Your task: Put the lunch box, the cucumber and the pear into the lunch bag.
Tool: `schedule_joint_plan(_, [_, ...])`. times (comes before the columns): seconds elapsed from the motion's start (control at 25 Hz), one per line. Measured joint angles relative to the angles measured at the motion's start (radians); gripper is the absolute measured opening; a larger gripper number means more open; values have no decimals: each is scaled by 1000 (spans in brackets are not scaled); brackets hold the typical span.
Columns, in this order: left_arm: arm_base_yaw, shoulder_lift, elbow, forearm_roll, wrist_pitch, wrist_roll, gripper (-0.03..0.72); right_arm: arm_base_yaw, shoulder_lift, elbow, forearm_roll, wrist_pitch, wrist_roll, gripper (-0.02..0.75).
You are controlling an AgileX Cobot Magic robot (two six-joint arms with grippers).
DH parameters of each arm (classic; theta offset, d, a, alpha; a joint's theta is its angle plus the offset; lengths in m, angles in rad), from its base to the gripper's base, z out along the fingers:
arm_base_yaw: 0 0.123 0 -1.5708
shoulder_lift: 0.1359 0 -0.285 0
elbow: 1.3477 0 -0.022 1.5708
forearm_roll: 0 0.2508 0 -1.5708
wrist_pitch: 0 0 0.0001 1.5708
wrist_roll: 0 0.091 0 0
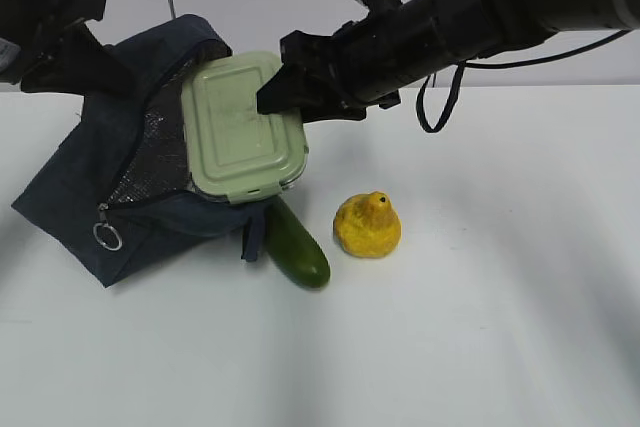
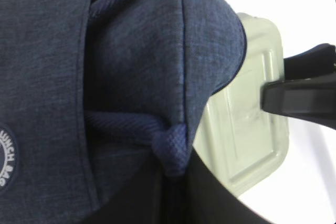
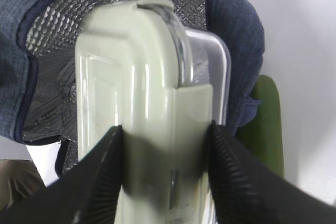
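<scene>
Lunch box (image 1: 243, 127) sits half inside the lunch bag (image 1: 90, 187), clamped in our right gripper (image 3: 167, 166). Our left gripper (image 1: 55, 42), pressed together, holds up the bag. Cucumber (image 1: 297, 247) and pear (image 1: 368, 225) lie on the table (image 1: 480, 327) nearby.

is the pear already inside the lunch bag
No, the pear sits on the white table beside the cucumber, outside the lunch bag.

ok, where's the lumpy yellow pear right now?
Exterior view: the yellow pear sits on the white table, right of the dark green cucumber, outside the navy fabric lunch bag.
</scene>
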Motion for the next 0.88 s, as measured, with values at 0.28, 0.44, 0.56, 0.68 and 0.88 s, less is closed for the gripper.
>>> schedule_joint_plan(0.28, [0, 0, 0, -20, 9, 1, 3, 58, 0, 0, -2, -55, 5, 363])
schedule_joint_plan(0.44, [0, 0, 0, -38, 23, 2, 3, 67, 1, 0, 17, -76, 32, 363])
schedule_joint_plan(0.56, [-4, 0, 0, -55, 28, 3, 3, 67, 13, 0, 56, -91, 43, 363])
schedule_joint_plan(0.68, [-25, 0, 3, -79, 25, 4, 3, 67, 37, 0, 116, -95, 50, 363])
schedule_joint_plan(0.88, [-88, 10, 4, -85, 6, 4, 3, 67, 61, 0, 125, -100, 51, 363])
